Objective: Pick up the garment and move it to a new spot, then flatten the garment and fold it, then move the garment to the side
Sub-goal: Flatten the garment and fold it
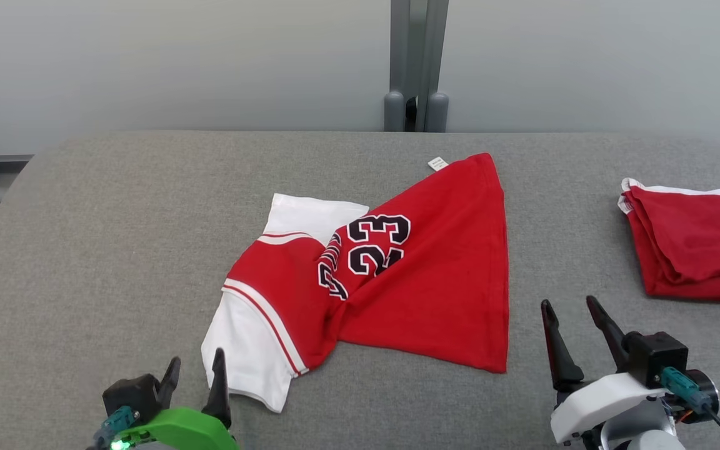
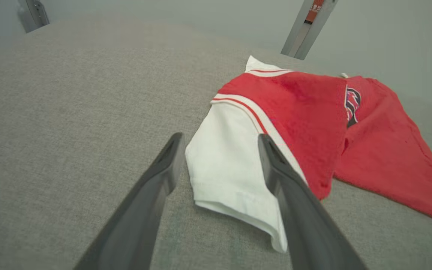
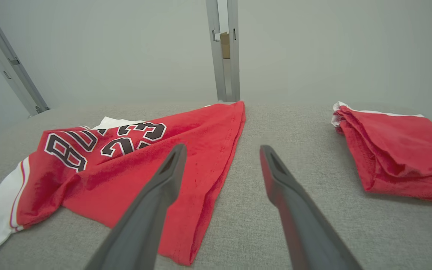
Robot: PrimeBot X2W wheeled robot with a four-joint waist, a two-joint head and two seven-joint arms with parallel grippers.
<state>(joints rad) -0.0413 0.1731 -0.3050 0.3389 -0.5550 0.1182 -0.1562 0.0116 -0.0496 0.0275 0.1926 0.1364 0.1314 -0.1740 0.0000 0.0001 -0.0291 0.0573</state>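
Note:
A red garment with white sleeves and a black "23" lies crumpled in the middle of the grey table. It appears again as the garment in the left wrist view and the garment in the right wrist view. My left gripper stands open at the lower left, its fingers either side of the white sleeve's near edge, apart from it. My right gripper is open at the lower right, just beyond the garment's right hem, holding nothing.
A second red garment, folded, lies at the table's right edge and is seen also as a folded pile. A grey post stands behind the table's far edge. Bare table lies to the left.

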